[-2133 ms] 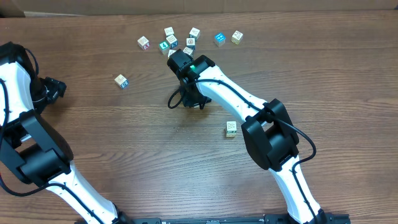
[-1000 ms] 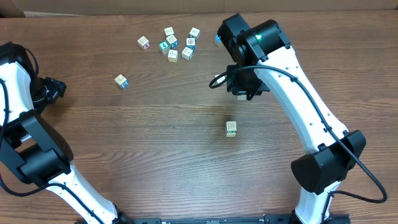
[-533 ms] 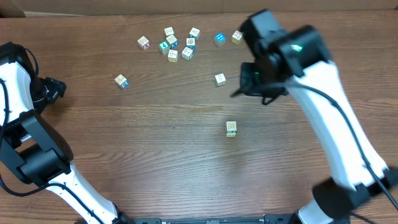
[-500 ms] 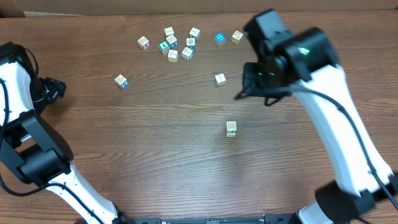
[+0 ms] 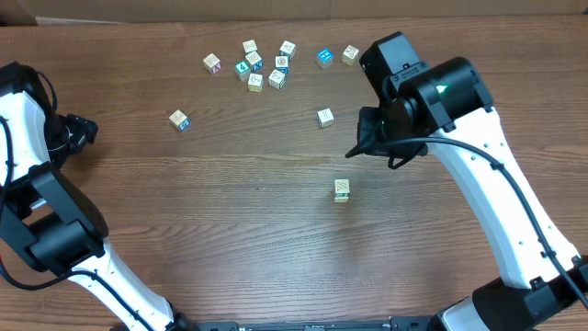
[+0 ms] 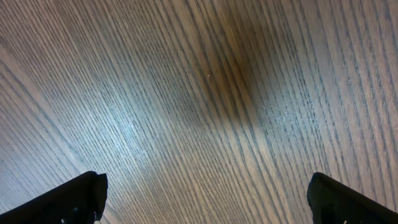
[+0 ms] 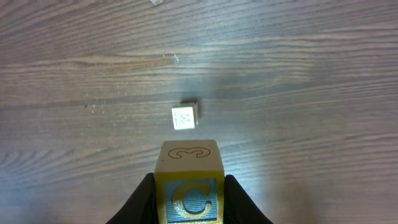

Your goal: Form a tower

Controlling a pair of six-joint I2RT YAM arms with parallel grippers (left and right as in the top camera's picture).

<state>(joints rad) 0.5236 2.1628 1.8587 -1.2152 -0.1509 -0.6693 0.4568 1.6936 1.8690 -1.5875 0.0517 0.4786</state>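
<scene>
A brown wood-grain counter (image 5: pixel 230 230): the right arm (image 5: pixel 478 184) hangs over its middle-right, the right jaws pinching a yellow block (image 7: pixel 188 180) printed with a yellow C on a blue square (gripped by two opposite sides, top face clear). The tower (image 5: pixel 342 190), a short upright stack one cube wide, stands on the near side of those jaws and slightly left, apart from them. The wrist view shows what seems to be its pale top (image 7: pixel 185 117) just ahead of the held block. Its long axis is vertical, so the block would likely have to come in level from above. The left jaws, spread wide over bare wood with nothing between them, sit at the left edge, well apart from the tower, so the right arm is plainly the nearer. Bare counter rings the tower. The nearest loose cube (image 5: pixel 324 117) lies on its far side, and the cluster (image 5: pixel 262 64) is farther still.
</scene>
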